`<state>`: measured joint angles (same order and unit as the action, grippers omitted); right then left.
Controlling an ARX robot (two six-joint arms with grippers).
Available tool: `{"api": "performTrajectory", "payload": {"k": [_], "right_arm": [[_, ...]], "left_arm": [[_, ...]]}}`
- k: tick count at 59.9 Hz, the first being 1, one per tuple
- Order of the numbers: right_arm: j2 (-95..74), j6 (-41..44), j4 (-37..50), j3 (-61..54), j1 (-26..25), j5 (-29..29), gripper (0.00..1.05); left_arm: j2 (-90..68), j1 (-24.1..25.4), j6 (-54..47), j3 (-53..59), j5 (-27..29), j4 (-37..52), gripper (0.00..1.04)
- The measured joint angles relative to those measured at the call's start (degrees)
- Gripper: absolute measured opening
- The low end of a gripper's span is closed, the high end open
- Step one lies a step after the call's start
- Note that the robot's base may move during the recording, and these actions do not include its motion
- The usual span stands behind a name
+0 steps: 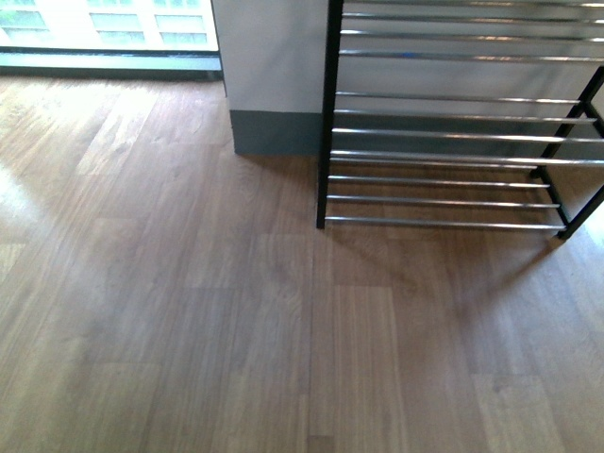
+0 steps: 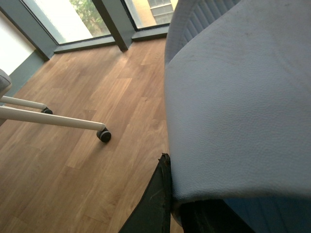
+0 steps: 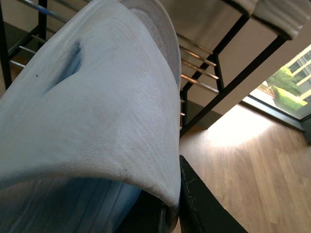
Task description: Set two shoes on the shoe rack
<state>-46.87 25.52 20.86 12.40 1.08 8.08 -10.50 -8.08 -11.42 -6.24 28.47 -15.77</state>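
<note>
Two pale blue slides are held up off the floor, one per arm, and neither is on the shoe rack (image 1: 444, 118) yet. In the left wrist view, the left-hand slide (image 2: 233, 107) fills the frame close to the camera, with its textured strap surface facing the lens. The left gripper (image 2: 177, 208) is clamped on its lower edge. One black finger (image 2: 156, 199) is seen pressed against the strap rim, and the other is partly seen just below the slide's edge. Behind it, wooden floor (image 2: 87, 184), a white chair leg (image 2: 53, 120) with a black caster (image 2: 103, 135) and a floor-level window are seen. In the right wrist view, the right-hand slide (image 3: 97, 111) is gripped the same way. The right gripper (image 3: 167, 208) is closed on the strap edge, with one black finger (image 3: 194, 204) visible alongside it. The rack's black frame and chrome bars are seen just behind this slide, apart from it. Something white lies on the top tier (image 3: 274, 14) and cannot be identified. In the front view, the rack is placed at the far right on the floor, against a white wall (image 1: 274, 57) with grey skirting, and several tiers of chrome bars are visible. A window (image 1: 104, 24) is seen at the far left.
</note>
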Motion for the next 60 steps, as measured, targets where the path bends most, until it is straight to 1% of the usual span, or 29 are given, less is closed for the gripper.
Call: {"api": "performTrajectory", "payload": {"k": [60], "right_arm": [[-0.07,-0.26,0.02,0.04,0.04,-0.22,0.01]], "left_arm": [[-0.04,0.00,-0.15,-0.02,0.09,0.00,0.02]]}}
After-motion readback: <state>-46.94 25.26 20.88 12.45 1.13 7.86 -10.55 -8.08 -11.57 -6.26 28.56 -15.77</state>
